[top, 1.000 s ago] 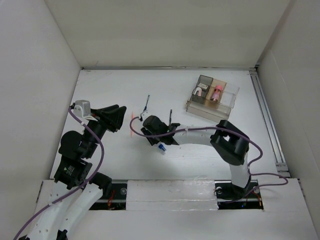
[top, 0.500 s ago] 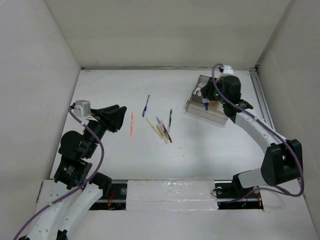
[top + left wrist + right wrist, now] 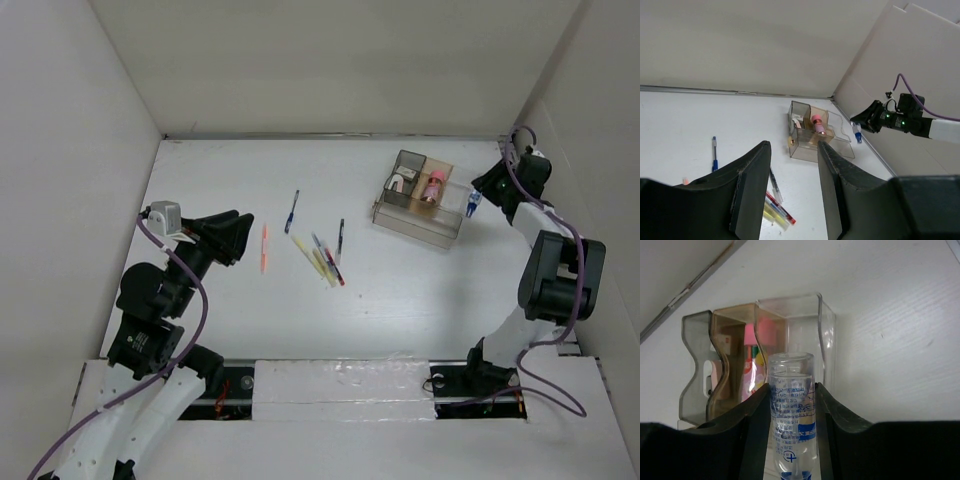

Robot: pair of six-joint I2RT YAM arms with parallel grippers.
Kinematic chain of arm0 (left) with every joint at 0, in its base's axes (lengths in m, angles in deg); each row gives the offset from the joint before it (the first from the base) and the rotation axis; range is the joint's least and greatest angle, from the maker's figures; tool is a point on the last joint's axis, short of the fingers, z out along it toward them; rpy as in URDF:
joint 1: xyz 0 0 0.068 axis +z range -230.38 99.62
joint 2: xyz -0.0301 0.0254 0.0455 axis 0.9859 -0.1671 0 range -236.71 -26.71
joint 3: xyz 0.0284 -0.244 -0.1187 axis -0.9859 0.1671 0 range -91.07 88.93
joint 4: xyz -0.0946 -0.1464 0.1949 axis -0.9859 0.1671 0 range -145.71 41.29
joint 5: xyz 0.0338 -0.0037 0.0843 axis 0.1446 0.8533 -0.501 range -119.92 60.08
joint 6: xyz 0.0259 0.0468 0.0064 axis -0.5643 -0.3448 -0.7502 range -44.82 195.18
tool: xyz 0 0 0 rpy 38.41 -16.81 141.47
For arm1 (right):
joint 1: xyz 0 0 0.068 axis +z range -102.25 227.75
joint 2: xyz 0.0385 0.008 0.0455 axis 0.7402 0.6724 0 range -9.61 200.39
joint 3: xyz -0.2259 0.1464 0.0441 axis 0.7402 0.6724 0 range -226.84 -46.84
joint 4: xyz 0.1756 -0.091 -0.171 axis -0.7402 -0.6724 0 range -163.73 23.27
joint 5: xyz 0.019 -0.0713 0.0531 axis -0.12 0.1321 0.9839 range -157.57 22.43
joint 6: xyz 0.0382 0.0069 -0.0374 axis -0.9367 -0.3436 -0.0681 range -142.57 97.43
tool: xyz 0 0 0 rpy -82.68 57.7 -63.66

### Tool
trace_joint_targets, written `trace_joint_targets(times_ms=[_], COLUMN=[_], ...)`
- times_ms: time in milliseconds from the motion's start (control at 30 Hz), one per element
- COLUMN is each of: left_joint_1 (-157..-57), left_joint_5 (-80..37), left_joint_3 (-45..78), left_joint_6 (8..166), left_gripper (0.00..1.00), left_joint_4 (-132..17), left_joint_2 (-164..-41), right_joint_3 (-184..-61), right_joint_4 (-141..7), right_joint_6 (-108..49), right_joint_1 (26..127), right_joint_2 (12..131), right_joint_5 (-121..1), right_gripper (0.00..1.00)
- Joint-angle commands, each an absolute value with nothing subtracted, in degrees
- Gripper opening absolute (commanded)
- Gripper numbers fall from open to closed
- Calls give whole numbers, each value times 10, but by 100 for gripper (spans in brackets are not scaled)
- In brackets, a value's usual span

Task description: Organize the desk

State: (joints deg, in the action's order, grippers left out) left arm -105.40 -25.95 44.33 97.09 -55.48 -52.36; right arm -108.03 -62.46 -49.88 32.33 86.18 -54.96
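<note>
The white desk (image 3: pixel 220 170) holds a clear compartmented tray (image 3: pixel 445 213) at the back right. My right gripper (image 3: pixel 480 192) is shut on a small clear bottle with blue print (image 3: pixel 471 206), held just right of the tray. In the right wrist view the bottle (image 3: pixel 792 405) stands between the fingers (image 3: pixel 757 420), with the tray's empty clear compartment (image 3: pixel 826 340) behind it. My left gripper (image 3: pixel 236 236) is open and empty over the desk's left side. In the left wrist view its fingers (image 3: pixel 752 185) frame the tray (image 3: pixel 805 149).
Several pens (image 3: pixel 322 260) lie bunched mid-desk, with an orange pen (image 3: pixel 264 247), a blue pen (image 3: pixel 291 212) and a black pen (image 3: pixel 340 236) around them. The tray's other compartments hold a pink item (image 3: pixel 433 187) and a white one (image 3: pixel 400 184). A metal rail (image 3: pixel 530 230) runs along the right edge.
My right arm has swung from the pens at mid-desk, over the tray, to the tray's right side, carrying the bottle. The left arm has not moved.
</note>
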Motion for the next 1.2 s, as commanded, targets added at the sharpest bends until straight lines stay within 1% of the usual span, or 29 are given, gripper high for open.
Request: trace_joint_targets(times_ms=[0,200,300,333,467,567,633,700,767,800,833,900,967,1100,1133,1167], left_joint_1=[-1052,-1052,-1052,-1052,-1052,-1052,-1052,-1052,-1052,-1052,-1052,-1052,-1052,-1052,-1052,-1052], left_joint_5=[-253,-253,-254,-257,-253,-263,-257,-253,-257,-257,-255,-250,-260,-251,-253,-255], left_joint_3=[440,441,445,443,445,442,442,445,444,442,441,445,445,444,446,445], left_joint_6=[965,965,965,965,964,965,965,965,965,965,965,965,965,965,965,965], left_gripper=[38,38,38,38,38,38,38,38,38,38,38,38,38,38,38,38], left_joint_4=[-575,-575,-581,-580,-576,-579,-575,-580,-581,-577,-575,-578,-579,-576,-581,-581], left_joint_2=[-522,-529,-526,-529,-528,-525,-527,-523,-523,-525,-526,-523,-518,-521,-519,-519], right_joint_3=[-1159,-1186,-1203,-1208,-1235,-1237,-1244,-1244,-1231,-1225,-1220,-1208,-1192,-1180,-1162,-1162], right_joint_4=[-584,-553,-557,-560,-574,-581,-597,-611,-610,-605,-602,-599,-593,-595,-590,-590], right_joint_6=[-492,-519,-516,-515,-514,-508,-503,-491,-489,-489,-489,-487,-483,-480,-478,-476], right_joint_1=[323,318,334,339,352,357,357,357,363,363,363,363,363,363,375,384], right_joint_2=[885,936,944,947,968,976,988,991,984,981,979,967,940,909,883,883], right_joint_5=[-523,-509,-530,-546,-545,-556,-543,-542,-553,-553,-545,-533,-533,-527,-526,-526], right_gripper=[14,15,17,20,24,32,36,37,40,42,47,50,57,58,47,47])
